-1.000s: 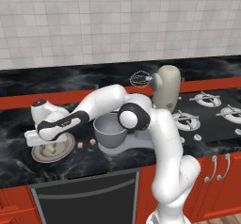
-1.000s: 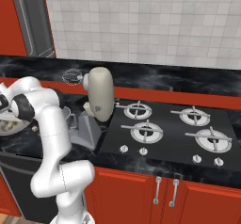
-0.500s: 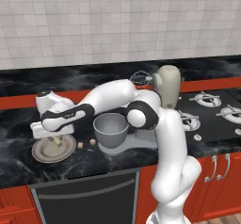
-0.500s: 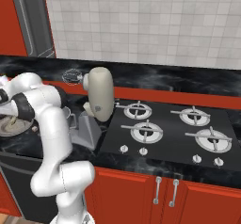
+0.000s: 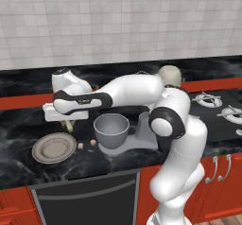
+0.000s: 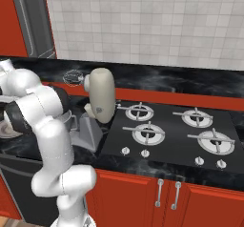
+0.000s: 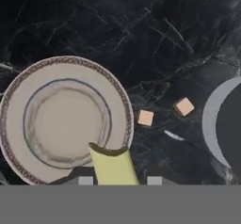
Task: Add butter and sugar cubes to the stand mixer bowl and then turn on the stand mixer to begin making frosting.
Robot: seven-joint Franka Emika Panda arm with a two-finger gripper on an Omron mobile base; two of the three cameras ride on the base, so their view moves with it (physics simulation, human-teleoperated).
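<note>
The end effector (image 7: 116, 180) grips the butter (image 7: 113, 165) above the plate (image 7: 19, 105).

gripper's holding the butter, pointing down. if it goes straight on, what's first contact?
Likely the plate: the gripper points down at its near rim, the butter hanging over that edge. Height above it is unclear. The sugar cubes and stand mixer bowl lie off to one side.

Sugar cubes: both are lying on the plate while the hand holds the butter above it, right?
Not quite. The hand view shows both sugar cubes on the black counter, between the plate and the stand mixer bowl, not on the plate. The hand does hold the butter above the plate's edge.
</note>
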